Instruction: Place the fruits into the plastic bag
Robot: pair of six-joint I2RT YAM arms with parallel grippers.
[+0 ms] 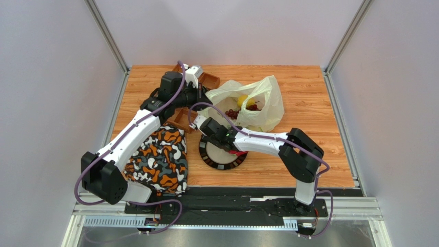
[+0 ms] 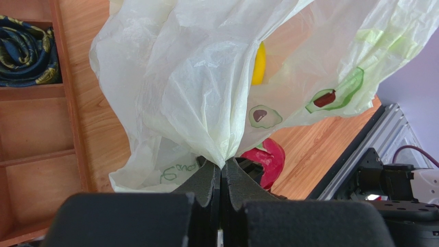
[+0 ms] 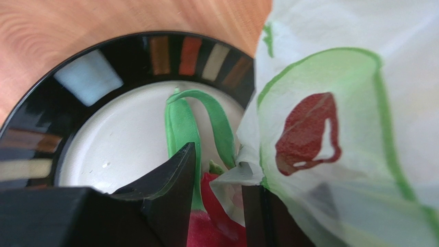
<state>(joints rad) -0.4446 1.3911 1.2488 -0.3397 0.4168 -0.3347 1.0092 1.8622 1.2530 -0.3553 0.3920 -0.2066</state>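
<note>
Dragon fruit [image 3: 216, 229] is left on the plate [image 1: 214, 162], closely flanked by the low-reaching right fingers [image 3: 170, 195], a grip not being discernible, while yellow fruit [image 1: 242, 100] and grapes [image 1: 233, 113] are already lodged in the plastic bag [image 1: 270, 100] just behind the plate, its edge pinched up by the left fingers [image 2: 206, 182].

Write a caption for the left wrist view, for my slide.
Left gripper shut on a gathered fold of the plastic bag, a yellow fruit inside, the dragon fruit beyond.
</note>
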